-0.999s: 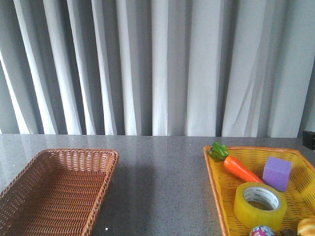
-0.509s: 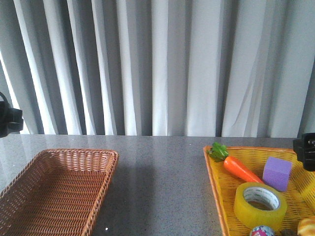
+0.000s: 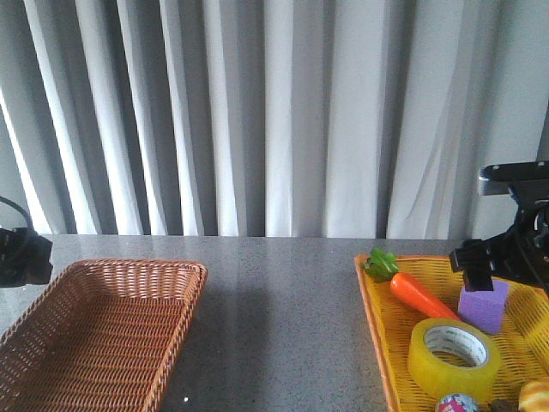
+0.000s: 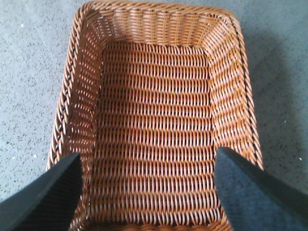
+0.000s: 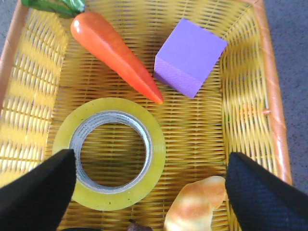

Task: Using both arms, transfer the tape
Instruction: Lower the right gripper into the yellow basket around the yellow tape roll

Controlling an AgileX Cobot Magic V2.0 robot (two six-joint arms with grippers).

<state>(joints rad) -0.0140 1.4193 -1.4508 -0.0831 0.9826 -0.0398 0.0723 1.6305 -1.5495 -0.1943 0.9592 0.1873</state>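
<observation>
The yellow tape roll (image 3: pixel 453 359) lies flat in the yellow basket (image 3: pixel 374 311) at the right; it also shows in the right wrist view (image 5: pixel 109 153). My right gripper (image 5: pixel 151 190) is open and empty above that basket, and the tape lies below its one finger. The right arm (image 3: pixel 513 249) shows at the right edge of the front view. My left gripper (image 4: pixel 147 185) is open and empty over the brown wicker basket (image 4: pixel 77 96). The left arm (image 3: pixel 21 253) shows at the left edge.
The yellow basket also holds a toy carrot (image 5: pixel 113 53), a purple cube (image 5: pixel 190 55), a bread roll (image 5: pixel 197 204) and a small colourful ball (image 3: pixel 456 403). The brown basket (image 3: pixel 184 273) holds nothing. Grey curtains hang behind the grey table (image 3: pixel 283 326).
Both arms have come into the front view from the sides. The right arm has moved in over the yellow basket; the left arm now shows at the left edge.
</observation>
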